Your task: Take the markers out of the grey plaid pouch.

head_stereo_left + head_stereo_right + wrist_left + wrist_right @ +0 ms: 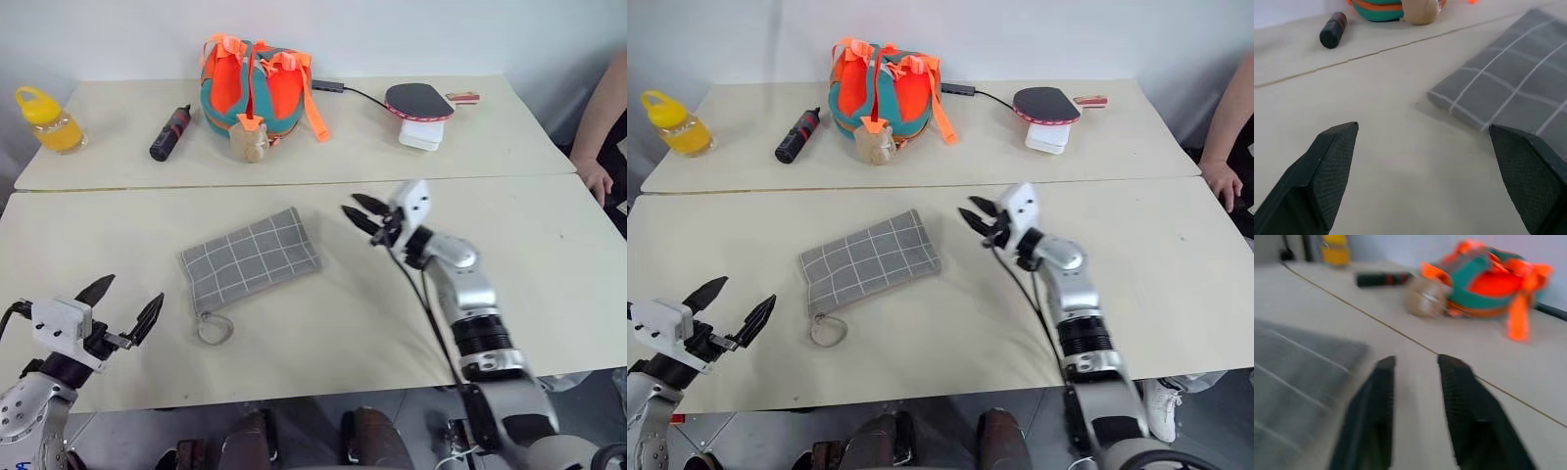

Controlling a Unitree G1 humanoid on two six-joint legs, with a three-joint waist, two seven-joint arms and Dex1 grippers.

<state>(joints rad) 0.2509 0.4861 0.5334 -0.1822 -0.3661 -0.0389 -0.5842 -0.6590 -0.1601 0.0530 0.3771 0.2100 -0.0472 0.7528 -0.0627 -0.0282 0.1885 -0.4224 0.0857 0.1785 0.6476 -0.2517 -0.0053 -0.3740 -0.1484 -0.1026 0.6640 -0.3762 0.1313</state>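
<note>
The grey plaid pouch (252, 259) lies flat on the near counter (549, 294), roughly central, its loop zip pull (212, 328) at the end nearest the robot; no markers can be seen, and whether the pouch is zipped shut cannot be told. The left end effector (122, 311) hovers over the counter's near left corner, fingers spread wide and holding nothing, apart from the pouch. The right end effector (361, 216) hangs just beside the pouch's far right corner, clear of the fabric, its fingers (1376, 401) drawn to a narrow gap with nothing between them. On the far counter stand an orange-and-teal bag (253, 86), a black-and-red cylinder (168, 133), a yellow bottle (47, 121) and a table-tennis paddle (419, 101) lying on a white box (420, 135). A person's hand (595, 178) rests at the right edge.
</note>
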